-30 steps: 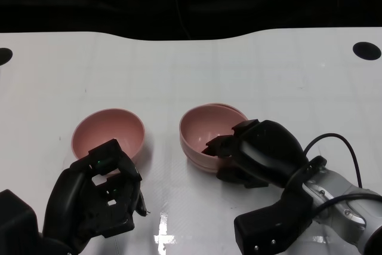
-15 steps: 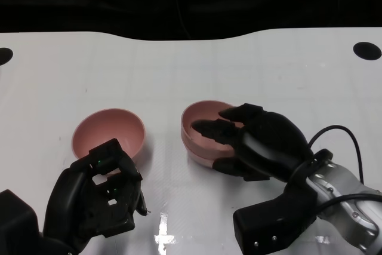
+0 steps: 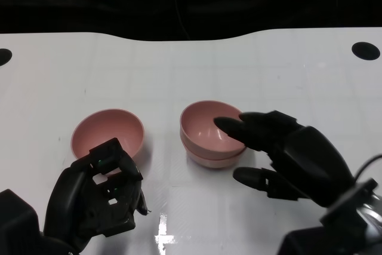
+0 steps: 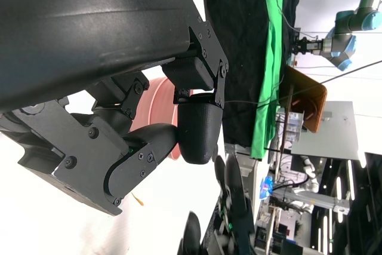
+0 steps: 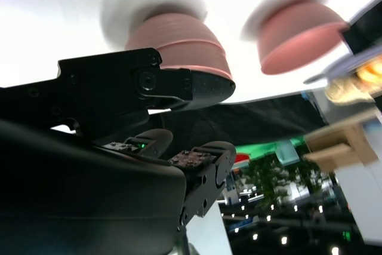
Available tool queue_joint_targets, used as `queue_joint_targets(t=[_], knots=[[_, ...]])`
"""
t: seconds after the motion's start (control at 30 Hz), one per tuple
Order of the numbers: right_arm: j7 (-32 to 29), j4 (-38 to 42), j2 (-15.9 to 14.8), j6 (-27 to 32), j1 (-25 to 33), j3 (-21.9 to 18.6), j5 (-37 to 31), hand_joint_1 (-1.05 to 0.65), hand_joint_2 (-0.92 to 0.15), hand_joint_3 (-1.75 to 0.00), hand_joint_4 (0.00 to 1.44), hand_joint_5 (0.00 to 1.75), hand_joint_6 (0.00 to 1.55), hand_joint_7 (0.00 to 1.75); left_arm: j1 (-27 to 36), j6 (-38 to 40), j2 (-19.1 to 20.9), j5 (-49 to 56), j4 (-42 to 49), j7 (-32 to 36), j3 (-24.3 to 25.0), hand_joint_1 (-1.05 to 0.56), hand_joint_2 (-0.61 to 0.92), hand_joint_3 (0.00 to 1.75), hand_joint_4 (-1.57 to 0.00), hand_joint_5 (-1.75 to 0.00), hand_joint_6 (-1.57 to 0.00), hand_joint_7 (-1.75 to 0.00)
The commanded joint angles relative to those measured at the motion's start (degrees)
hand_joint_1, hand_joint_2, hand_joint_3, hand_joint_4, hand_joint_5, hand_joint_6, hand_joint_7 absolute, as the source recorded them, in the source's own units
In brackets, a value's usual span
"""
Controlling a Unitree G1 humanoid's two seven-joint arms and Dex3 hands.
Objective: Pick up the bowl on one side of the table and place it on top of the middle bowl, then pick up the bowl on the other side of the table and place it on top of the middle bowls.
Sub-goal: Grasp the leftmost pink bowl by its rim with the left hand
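Nearest to me, at the lower left of the head view, my left hand (image 3: 95,198) sits low over the white bench (image 3: 71,70). Its fingers are curled in toward the palm and I can see nothing inside them, so it is closed on nothing. I judge it is waiting there because its bowl is the one not yet stacked.

At the lower right of the head view, my right hand (image 3: 286,156) hangs with its fingers spread apart and it holds nothing. Its fingertips (image 3: 227,125) lie over the near right rim of the stacked bowls, though I cannot tell whether they touch it. The spread fingers suggest this hand has let go of the bowl it carried.

Just beyond my left hand, in the left middle of the head view, the single pink bowl (image 3: 108,133) sits upright on the bench by itself. In the left wrist view it shows as a pink curve behind my own curled fingers, near but not held.

At the centre of the head view, the two stacked pink bowls (image 3: 210,134) rest one nested inside the other, with the lower rim showing as a band beneath the upper one. The right wrist view shows the same double rim, blurred. I judge the first half of the task done.

Farther off, a dark round hole (image 3: 366,51) marks the upper right of the bench, and beyond the bench's far edge is only black background.
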Motion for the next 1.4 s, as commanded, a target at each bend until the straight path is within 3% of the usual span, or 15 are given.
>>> queue_joint_targets(t=[0.03,0.13,0.33,0.37,0.4,0.47,0.5,0.57,0.7,0.8,0.93,1.0,1.13,1.27,1.4], knots=[[0.02,-1.88,-0.37,-2.23,3.81,-2.66,4.33,-0.56,-0.92,-0.16,0.29,0.55,0.47,0.07,-0.18,-0.02,0.49,0.02,0.15,0.44,0.5,-0.18,0.43,1.27,-0.93,-1.7,-0.82,-1.58],[1.17,-3.66,0.06,-3.58,7.3,-4.27,8.47,-0.41,-0.92,-0.08,0.35,0.69,0.59,0.12,-0.34,-0.41,0.46,-0.14,0.41,0.21,0.65,-0.18,0.43,1.28,-0.93,-1.7,-0.82,-1.58],[3.56,-5.53,1.19,-7.83,13.4,-6.79,17.25,-0.13,-0.92,-0.15,0.6,0.92,0.84,0.25,-0.66,-1.27,0.72,-0.26,1.13,-0.46,0.98,-0.18,0.42,1.29,-0.92,-1.69,-0.81,-1.58],[3.88,-5.48,1.47,-8.43,13.87,-7.1,18.14,-0.1,-0.87,-0.26,0.62,0.99,0.87,0.29,-0.66,-1.3,0.76,-0.25,1.12,-0.49,0.98,-0.18,0.42,1.29,-0.92,-1.69,-0.8,-1.58],[4.46,-5.64,1.85,-8.8,14.69,-7.5,19.73,-0.08,-0.73,-0.55,0.63,1.04,0.87,0.34,-0.63,-1.25,0.77,-0.2,1.01,-0.41,0.98,-0.18,0.42,1.29,-0.91,-1.69,-0.8,-1.58],[5.9,-6.11,2.65,-9.25,16.38,-8.18,23.56,-0.04,-0.54,-0.96,0.63,1.17,0.85,0.5,-0.65,-1.12,0.77,-0.21,0.88,-0.25,1.05,-0.17,0.42,1.29,-0.9,-1.67,-0.8,-1.55],[6.66,-6.45,2.99,-9.14,17.1,-8.47,25.19,-0.02,-0.48,-1.09,0.63,1.25,0.82,0.62,-0.67,-1.09,0.74,-0.26,0.87,-0.21,1.1,-0.17,0.43,1.27,-0.88,-1.66,-0.8,-1.52],[8.04,-7.27,3.68,-8.37,18.34,-9.03,27.71,-0.01,-0.46,-1.17,0.64,1.3,0.8,0.76,-0.7,-1.04,0.67,-0.49,0.96,-0.21,1.24,-0.18,0.43,1.25,-0.87,-1.63,-0.8,-1.47],[9.86,-9.18,5.49,-4.8,21.2,-10.41,31.43,-0.03,-0.48,-1.19,0.7,1.4,0.84,0.91,-0.98,-2.05,0.27,-1.57,1.66,-0.77,1.89,-0.19,0.48,1.11,-0.81,-1.49,-0.81,-1.19],[10.68,-8.53,6.91,-3.02,21.55,-11.21,32.74,-0.02,-0.41,-1.33,0.78,1.64,0.84,1.1,-1.42,-4.96,0.72,0.33,2.57,-0.37,1.88,-0.22,0.57,0.93,-0.71,-1.4,-0.77,-0.98],[11.91,-7.76,8.04,-1.9,21.19,-12.07,33.08,-0.01,-0.38,-1.38,0.81,1.68,0.84,1.16,-1.89,-7.59,1.9,3.26,3.41,0.54,1.63,-0.23,0.61,0.85,-0.67,-1.38,-0.74,-0.94],[12.55,-6.62,8.54,-1.36,20.61,-12.47,33.48,-0.01,-0.36,-1.48,0.86,1.68,0.85,1.24,-2.24,-9.36,2.92,6.27,3.72,1.49,1.6,-0.29,0.73,0.54,-0.57,-1.23,-0.66,-0.68],[13.71,-5.06,9.47,1.63,19.34,-13.09,34.25,-0.03,-0.3,-1.58,0.92,1.74,0.86,1.39,-3.57,-13.05,4.75,11.33,5.01,3.08,1.64,-0.37,0.9,0.15,-0.48,-0.98,-0.62,-0.31],[14.44,-5.75,10.35,4.04,19.5,-13.53,34.57,-0.03,-0.29,-1.6,0.93,1.75,0.86,1.42,-3.99,-14.15,6.16,14.23,4.78,4.18,1.48,-0.38,0.92,0.1,-0.46,-0.94,-0.62,-0.25],[14.81,-8.02,11.28,8.32,20.17,-13.65,34.61,-0.04,-0.31,-1.59,0.97,1.75,0.81,1.57,-4.22,-15.1,8.66,19.72,2.68,6.0,1.23,-0.47,0.92,0.08,-0.41,-0.67,-0.5,-0.08]])
